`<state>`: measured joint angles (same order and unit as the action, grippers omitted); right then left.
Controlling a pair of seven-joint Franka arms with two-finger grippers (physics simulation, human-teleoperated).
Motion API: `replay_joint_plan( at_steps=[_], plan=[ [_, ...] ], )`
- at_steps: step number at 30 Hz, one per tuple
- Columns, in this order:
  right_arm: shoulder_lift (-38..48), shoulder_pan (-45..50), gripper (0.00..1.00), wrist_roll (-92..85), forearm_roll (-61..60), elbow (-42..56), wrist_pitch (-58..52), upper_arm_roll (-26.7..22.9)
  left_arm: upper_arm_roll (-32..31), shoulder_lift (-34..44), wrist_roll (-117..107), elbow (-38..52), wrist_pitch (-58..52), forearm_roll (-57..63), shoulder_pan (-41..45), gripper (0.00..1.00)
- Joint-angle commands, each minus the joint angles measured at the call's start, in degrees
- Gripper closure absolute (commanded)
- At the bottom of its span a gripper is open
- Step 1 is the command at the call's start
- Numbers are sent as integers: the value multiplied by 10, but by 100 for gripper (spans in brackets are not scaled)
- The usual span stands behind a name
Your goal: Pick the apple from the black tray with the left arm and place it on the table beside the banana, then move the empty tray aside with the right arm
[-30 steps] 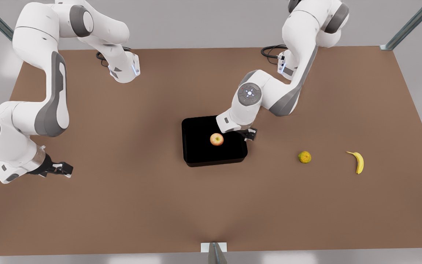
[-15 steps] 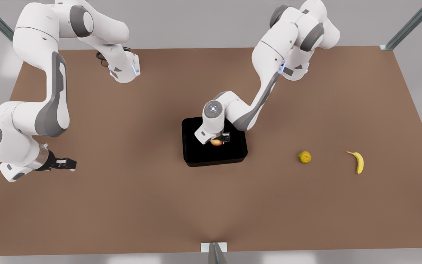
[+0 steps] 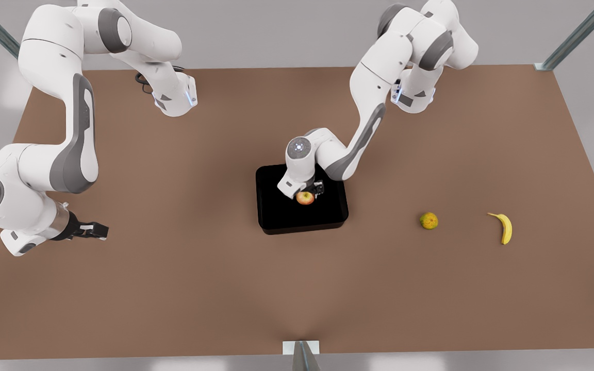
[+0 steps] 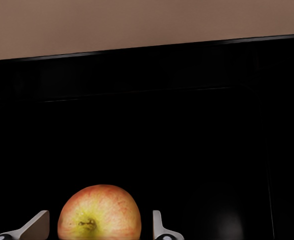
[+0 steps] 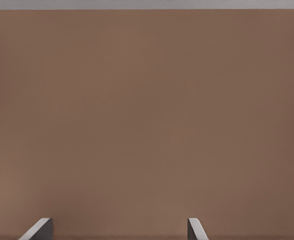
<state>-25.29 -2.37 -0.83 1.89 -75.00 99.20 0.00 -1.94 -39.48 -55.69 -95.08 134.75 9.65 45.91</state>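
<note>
The apple [image 3: 305, 198] [image 4: 99, 215], pale yellow with a red blush, sits in the middle of the black tray [image 3: 276, 211] [image 4: 187, 125] on the table [image 3: 199, 288]. My left gripper [image 3: 308, 191] [image 4: 101, 222] hangs right over it, open, one finger on each side of the apple with thin gaps showing. The banana [image 3: 504, 228] lies far off toward the front view's right. My right gripper [image 3: 96, 230] [image 5: 118, 227] waits open, high over bare table at the front view's left.
A mottled yellow-green round fruit [image 3: 429, 220] lies between the tray and the banana. Wide bare tabletop surrounds the tray, with metal frame posts [image 3: 575, 36] at the table's corners.
The left arm swung from the tray's right edge to above the apple and brought its fingers down around it. The right gripper shifted slightly.
</note>
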Motion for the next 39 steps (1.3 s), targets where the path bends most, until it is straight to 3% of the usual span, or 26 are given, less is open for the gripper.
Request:
replay_joint_plan(
  at_steps=[1,15,16,18,21,25,28,31,34,35,36,37,39],
  plan=[
    [1,0,0,0,0,0,0,0,0,0,-106,-3,27,5,1,0],
    [1,0,0,0,0,0,1,0,0,-11,-106,-33,51,7,2,0],
    [1,0,0,0,0,0,1,1,0,-11,-110,-32,51,7,2,3],
    [1,0,0,0,0,0,1,0,0,-11,-114,-33,51,7,2,21],
    [1,0,0,0,0,0,1,0,0,-10,-111,-32,48,8,2,23],
    [1,0,0,0,0,-1,1,1,-1,86,-50,-34,-106,2,-12,23],
    [1,2,0,0,-1,-1,-4,2,1,264,79,-179,-143,-20,-77,23],
    [58,53,0,113,1,17,-169,67,4,347,210,-264,-158,-20,-157,23],
    [78,59,0,158,-3,71,-269,205,4,318,327,-273,-95,-19,-254,23],
    [78,61,0,215,-16,71,-268,247,4,279,327,-273,-42,-17,-266,23],
    [49,86,0,386,-74,71,-268,267,5,247,328,-273,0,-14,-275,23],
    [37,114,1,455,-117,68,-256,271,5,230,328,-273,24,-13,-277,23],
    [34,145,1,492,-98,6,-133,272,7,216,328,-273,44,-12,-278,23]
  ],
)
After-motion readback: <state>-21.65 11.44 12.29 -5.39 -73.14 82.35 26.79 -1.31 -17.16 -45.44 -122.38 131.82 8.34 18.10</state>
